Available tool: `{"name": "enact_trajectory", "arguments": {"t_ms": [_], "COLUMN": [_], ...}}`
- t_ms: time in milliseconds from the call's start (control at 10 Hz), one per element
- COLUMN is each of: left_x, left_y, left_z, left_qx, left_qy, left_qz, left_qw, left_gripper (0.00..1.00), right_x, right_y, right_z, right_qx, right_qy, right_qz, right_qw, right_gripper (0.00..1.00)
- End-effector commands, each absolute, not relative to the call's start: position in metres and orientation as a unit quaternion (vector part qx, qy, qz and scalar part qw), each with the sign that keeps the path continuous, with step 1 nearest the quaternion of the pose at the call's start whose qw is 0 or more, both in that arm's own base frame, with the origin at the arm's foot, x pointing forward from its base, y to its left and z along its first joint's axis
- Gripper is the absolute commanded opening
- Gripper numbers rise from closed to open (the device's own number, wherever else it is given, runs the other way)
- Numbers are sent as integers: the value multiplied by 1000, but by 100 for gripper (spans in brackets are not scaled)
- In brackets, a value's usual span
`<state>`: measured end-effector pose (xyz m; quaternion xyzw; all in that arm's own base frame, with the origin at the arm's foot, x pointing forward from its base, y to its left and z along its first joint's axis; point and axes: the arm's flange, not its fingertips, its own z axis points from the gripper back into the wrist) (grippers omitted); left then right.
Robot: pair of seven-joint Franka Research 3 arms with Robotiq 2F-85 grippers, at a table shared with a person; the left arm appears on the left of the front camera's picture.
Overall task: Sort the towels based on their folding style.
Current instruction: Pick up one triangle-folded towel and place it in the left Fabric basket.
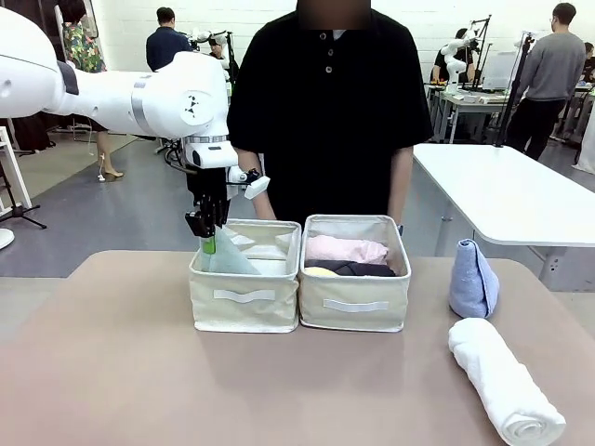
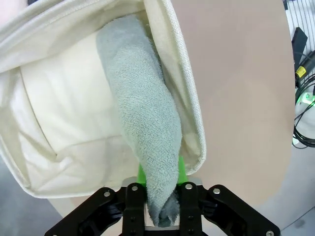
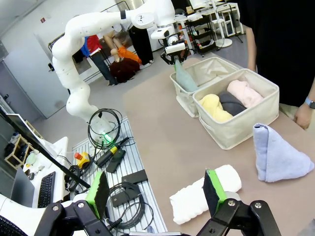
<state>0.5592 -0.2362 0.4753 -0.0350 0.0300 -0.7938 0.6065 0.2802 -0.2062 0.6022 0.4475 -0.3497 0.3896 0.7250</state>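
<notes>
Cannot tell from the left wrist view whether the left gripper (image 2: pixel 160 183) pinches or merely flanks the pale green towel (image 2: pixel 142 113), with the towel's tip covering the gap and the finger bases cut off at the bottom edge. From the front, only slivers of the yellow towel (image 1: pixel 320 271) and dark grey towel (image 1: pixel 359 268) above the right bin (image 1: pixel 325 318) rim, the rest sunk behind its front wall.

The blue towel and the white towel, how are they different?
The blue towel stands up as a pointy cone; the white towel lies flat as a long roll. The blue towel sits farther back, the white towel nearer the front. Both are fluffy and on the table.
</notes>
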Motion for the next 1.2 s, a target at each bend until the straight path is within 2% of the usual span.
{"name": "enact_trajectory", "arguments": {"t_ms": [0,200,300,400,900,1100], "left_x": [556,555,556,556,555,548], "left_y": [-235,-234,-233,-233,-228,-215], "left_z": [477,480,481,483,490,519], "left_qx": [-23,-24,-26,-27,-34,-68], "left_qy": [21,20,19,18,11,-19], "left_qz": [-795,-796,-796,-797,-793,-802], "left_qw": [606,604,604,603,609,593], "left_gripper": [100,100,94,100,100,100], "right_x": [281,281,281,281,281,281], "right_y": [-206,-206,-206,-206,-206,-206], "right_z": [605,605,605,605,605,605], "right_qx": [453,453,453,453,453,453], "right_qy": [-361,-361,-361,-361,-361,-361], "right_qz": [393,393,393,393,393,393], "right_qw": [715,715,715,715,715,715], "right_gripper": [100,100,100,100,100,100]}}
